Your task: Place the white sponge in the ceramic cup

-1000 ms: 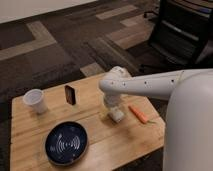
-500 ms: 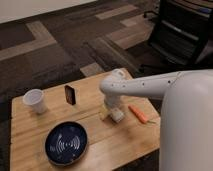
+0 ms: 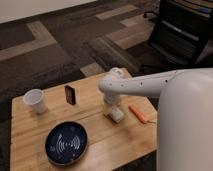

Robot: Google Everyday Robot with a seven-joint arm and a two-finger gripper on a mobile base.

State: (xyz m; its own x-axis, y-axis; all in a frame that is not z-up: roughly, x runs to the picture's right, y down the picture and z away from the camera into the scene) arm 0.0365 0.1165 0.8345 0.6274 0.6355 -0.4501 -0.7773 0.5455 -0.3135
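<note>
The white sponge (image 3: 117, 115) lies on the wooden table (image 3: 30, 130), right of its middle. My gripper (image 3: 111, 107) comes straight down from the white arm and hovers above the sponge's left end, hiding part of it. The ceramic cup (image 3: 35, 101) stands upright near the table's far left corner, well away from the gripper. Nothing shows inside the cup from here.
A dark blue patterned plate (image 3: 66, 142) sits front left. A small dark block (image 3: 70, 94) stands upright between cup and gripper. A thin orange stick (image 3: 138, 114) lies right of the sponge. A black office chair (image 3: 182, 30) stands on the carpet behind.
The arm and gripper stay at the same spot over the sponge. The sponge, cup and other objects have not shifted.
</note>
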